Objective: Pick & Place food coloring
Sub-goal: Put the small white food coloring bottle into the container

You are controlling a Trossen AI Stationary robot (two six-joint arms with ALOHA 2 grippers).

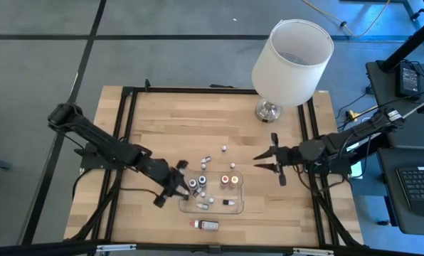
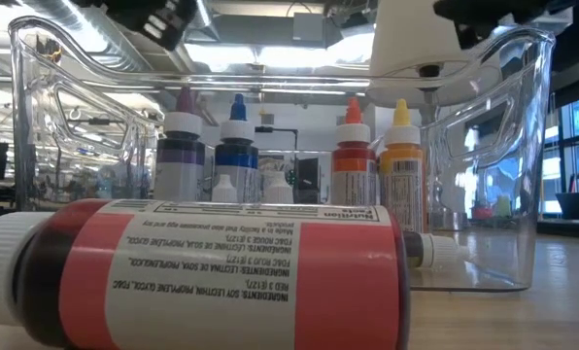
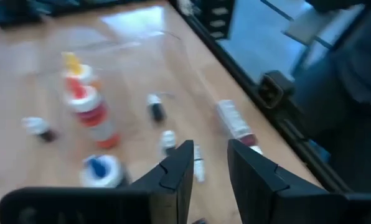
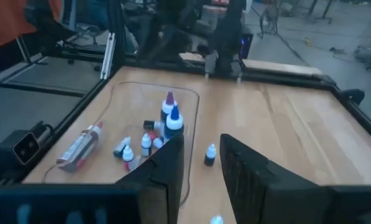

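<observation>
On the worktop (image 1: 162, 128) the clear tray (image 1: 239, 206) holds upright food coloring bottles (image 1: 228, 180), with loose ones lying around it. The left end effector (image 1: 175, 186) hangs at the tray's left edge, far nearer than the right end effector (image 1: 267, 161), which waits off the tray's far right corner. Both are empty, fingers slightly parted; the nearest small bottle (image 3: 167, 140) lies just ahead of the left fingertips, its long axis roughly along their reach, I judge.

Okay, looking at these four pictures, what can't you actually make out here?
- Low view: the lying red bottle fills the foreground, hiding the table behind it; both pincers are cut off at the top edge.
- High view: the bottles in the clear tray are too small to count.
- Left wrist view: motion blur smears the small bottles.
</observation>
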